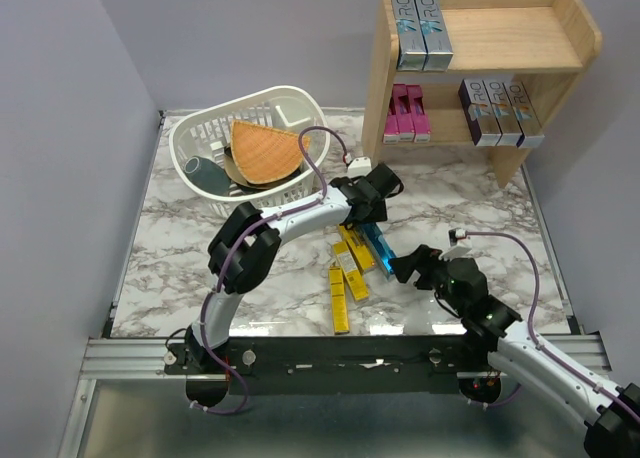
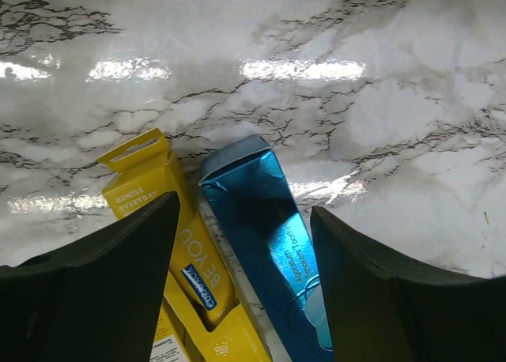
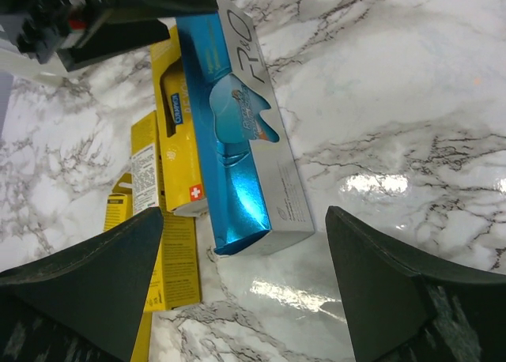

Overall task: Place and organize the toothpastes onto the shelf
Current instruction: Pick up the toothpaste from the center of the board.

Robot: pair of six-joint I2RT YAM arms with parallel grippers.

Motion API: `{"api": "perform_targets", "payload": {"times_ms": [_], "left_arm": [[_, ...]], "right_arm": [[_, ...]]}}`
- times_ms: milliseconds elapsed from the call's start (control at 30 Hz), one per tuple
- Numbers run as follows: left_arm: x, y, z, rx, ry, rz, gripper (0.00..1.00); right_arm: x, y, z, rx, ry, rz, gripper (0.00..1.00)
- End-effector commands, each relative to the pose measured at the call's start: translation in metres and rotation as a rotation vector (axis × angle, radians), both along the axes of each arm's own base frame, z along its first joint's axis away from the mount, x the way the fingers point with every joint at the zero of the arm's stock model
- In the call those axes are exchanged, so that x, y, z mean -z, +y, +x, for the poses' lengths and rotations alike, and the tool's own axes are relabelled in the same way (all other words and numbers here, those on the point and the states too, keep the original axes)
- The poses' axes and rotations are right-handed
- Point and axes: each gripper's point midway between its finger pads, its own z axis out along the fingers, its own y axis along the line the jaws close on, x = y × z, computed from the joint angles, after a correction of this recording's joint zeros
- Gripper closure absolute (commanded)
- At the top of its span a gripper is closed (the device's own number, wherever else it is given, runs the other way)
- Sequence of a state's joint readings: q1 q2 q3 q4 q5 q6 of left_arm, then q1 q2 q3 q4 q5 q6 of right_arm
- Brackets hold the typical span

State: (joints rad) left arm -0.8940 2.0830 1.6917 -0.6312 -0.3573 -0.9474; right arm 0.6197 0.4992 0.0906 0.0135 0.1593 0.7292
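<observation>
While you count: shelf [image 1: 555, 53] holds two blue-silver cartons [image 1: 412, 30] on top tier, three pink cartons [image 1: 407, 113] and three purple-silver cartons [image 1: 503, 110] below. On table [image 1: 200, 268]: one blue carton [image 1: 378, 248] and at least three yellow cartons [image 1: 340, 298], overlapping, partly hidden under arm. Your left gripper [image 2: 243, 208] is spread above blue and yellow, gripping nothing. Right gripper [image 3: 243, 216] is wide, empty, at blue carton's end.

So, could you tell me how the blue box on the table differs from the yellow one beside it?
The blue box is glossy foil with a silver side; the yellow box is plain yellow card. The yellow box has a slotted hang tab and a cut-out window; the blue box has a plain closed end. Both lie flat, side by side, on the marble table.
</observation>
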Motion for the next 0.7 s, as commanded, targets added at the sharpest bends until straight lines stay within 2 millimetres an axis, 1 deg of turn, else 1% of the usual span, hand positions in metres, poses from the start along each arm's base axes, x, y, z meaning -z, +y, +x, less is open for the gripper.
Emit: {"api": "perform_targets", "payload": {"times_ms": [0,233,333,467,533,667], "left_arm": [[-0.014,0.027,0.001,-0.06,-0.045,0.055,0.21],[0.0,0.01,0.005,-0.028,-0.008,0.041,0.22],[0.002,0.003,0.008,-0.022,-0.003,0.035,0.23],[0.002,-0.001,0.007,-0.017,0.0,0.031,0.26],[0.006,0.0,0.006,-0.016,0.006,0.037,0.27],[0.014,-0.006,0.004,-0.004,0.026,0.033,0.29]], "right_arm": [[-0.009,0.001,0.004,-0.007,-0.055,0.019,0.08],[-0.007,-0.001,0.003,0.0,-0.062,0.016,0.08],[-0.006,-0.001,0.003,-0.001,-0.064,0.016,0.08],[-0.007,0.0,0.003,-0.004,-0.068,0.018,0.08],[-0.007,-0.001,0.003,-0.003,-0.07,0.017,0.08],[-0.006,-0.001,0.003,-0.004,-0.072,0.017,0.08]]}}
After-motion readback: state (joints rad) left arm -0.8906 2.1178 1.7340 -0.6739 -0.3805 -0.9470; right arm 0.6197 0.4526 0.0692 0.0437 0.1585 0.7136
